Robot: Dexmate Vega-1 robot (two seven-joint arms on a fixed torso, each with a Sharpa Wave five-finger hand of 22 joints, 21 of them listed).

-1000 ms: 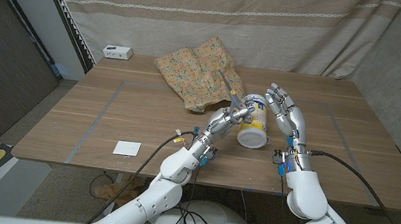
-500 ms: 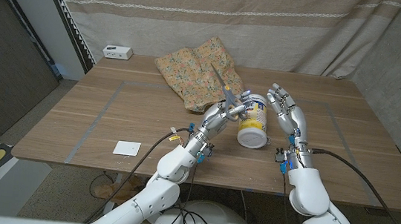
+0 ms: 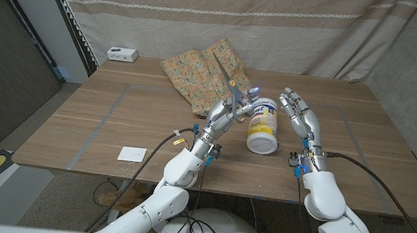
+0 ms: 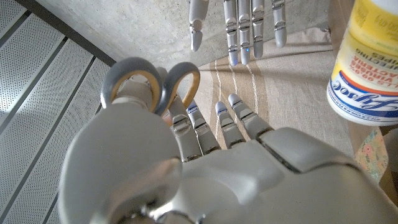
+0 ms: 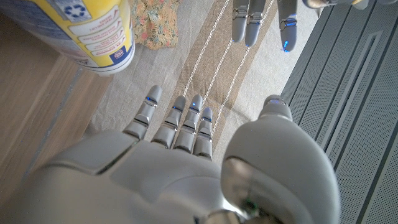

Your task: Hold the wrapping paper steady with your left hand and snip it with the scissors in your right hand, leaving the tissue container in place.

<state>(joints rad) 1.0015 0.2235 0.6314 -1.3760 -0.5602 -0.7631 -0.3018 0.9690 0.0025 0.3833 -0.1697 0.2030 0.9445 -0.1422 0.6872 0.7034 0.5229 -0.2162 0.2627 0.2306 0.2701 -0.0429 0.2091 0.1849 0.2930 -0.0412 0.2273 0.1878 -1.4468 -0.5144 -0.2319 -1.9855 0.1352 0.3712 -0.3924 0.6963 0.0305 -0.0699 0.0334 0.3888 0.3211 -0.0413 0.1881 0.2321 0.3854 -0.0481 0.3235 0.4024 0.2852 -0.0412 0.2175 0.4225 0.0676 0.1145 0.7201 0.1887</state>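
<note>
Head view: my left hand [image 3: 224, 115] sits mid-frame, just left of the tissue container, raised off the table. It has hold of the scissors [image 3: 230, 83] by the handles; blades point up and to the upper left, tips over the wrapping paper's far part. Can't tell if the blades are parted. Wrapping paper [image 3: 205, 74], floral, crumpled, lies upper centre on the wooden table [image 3: 115, 122]. Tissue container [image 3: 264, 125], yellow & white canister, lies on its side right of centre, bottom end toward me, just between the two hands. My right hand [image 3: 299, 120] is just right of the container, palm upright, fingers spread & reaching up, holding nothing; looks apart from the container. Small white card [image 3: 132, 153] lower left near the table edge; white box [image 3: 123, 54] upper left at the far edge.

Left wrist view: back of the left hand [image 4: 217, 168] takes the lower frame, thumb through the scissor handles [image 4: 152, 87], grey rings w/ yellowish lining, upper left of centre. Container [image 4: 367, 62] at the upper right edge. The other hand's fingertips [image 4: 239, 28] hang in at top centre.

Right wrist view: right hand [image 5: 186, 168] in the lower frame, fingers straight, apart, nothing in them. Container [image 5: 93, 34] upper left, a bit of the floral paper [image 5: 155, 22] just beside it. Left hand's fingertips [image 5: 261, 22] at the top right.
</note>
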